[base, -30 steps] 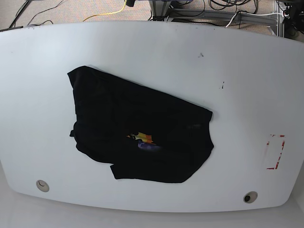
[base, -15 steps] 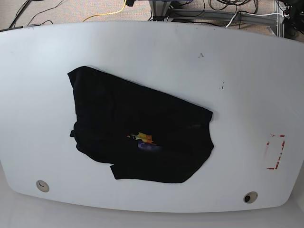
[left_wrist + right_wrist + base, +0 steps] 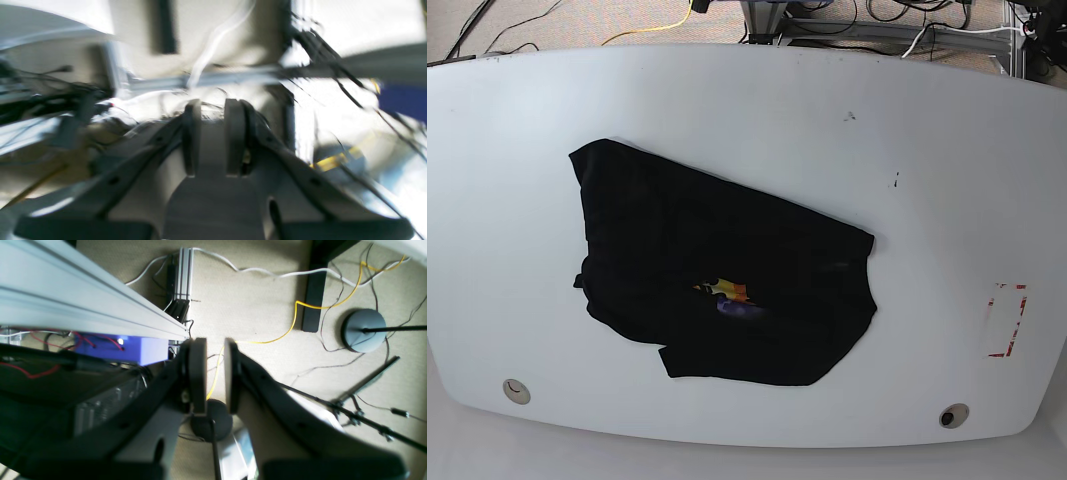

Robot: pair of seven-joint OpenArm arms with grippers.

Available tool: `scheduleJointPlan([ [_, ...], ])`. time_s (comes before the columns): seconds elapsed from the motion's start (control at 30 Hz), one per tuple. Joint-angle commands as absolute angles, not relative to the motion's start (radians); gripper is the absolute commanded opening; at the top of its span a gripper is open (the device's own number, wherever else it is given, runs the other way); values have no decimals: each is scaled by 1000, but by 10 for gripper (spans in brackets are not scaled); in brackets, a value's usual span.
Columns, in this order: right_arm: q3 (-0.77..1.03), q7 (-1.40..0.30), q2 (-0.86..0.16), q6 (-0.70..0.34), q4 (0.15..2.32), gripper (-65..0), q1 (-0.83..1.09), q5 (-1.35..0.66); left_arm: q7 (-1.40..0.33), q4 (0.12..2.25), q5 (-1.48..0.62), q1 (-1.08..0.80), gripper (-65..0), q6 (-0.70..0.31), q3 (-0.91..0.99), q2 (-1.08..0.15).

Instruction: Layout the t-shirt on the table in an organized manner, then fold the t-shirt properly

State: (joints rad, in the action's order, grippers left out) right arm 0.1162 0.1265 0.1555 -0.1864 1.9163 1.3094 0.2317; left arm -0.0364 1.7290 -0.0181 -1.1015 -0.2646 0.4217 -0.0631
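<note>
On table [image 3: 947,150]: t-shirt [image 3: 717,270] rumpled; both arms' fingers [image 3: 235,136] [image 3: 196,373] slightly apart, gripping nothing.

matt black cloth t-shirt [image 3: 717,270], glossy table [image 3: 927,120]

Both wrist views showed the same build: the left gripper [image 3: 213,140] and right gripper [image 3: 215,376] had dark, flat-padded fingers on black angled arms with small holes, over pale grey bodies.

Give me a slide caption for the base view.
Rumpled black cloth t-shirt, a bit of its orange print showing, lies askew on the white glossy table near red tape marks; no arms in frame.
</note>
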Motion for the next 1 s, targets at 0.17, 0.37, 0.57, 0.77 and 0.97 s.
scheduleJointPlan([
  [0.17,117,147,157,-189,2015,-571,1305,234,-24,1853,-107,-1122,-539,-269,487,-68],
  [0.37,120,147,154,-194,2018,-571,1230,234,-25,1920,-139,-1067,-539,-269,512,-67],
  [0.57,122,147,122,-194,2018,-571,1138,234,-25,1936,-140,-1001,-539,-269,490,-65],
  [0.77,122,147,93,-194,2017,-571,1033,234,-25,1936,-139,-905,-537,-269,472,-65],
  [0.97,119,147,87,-194,2017,-563,941,237,-25,1936,-139,-835,-535,-269,470,-56],
])
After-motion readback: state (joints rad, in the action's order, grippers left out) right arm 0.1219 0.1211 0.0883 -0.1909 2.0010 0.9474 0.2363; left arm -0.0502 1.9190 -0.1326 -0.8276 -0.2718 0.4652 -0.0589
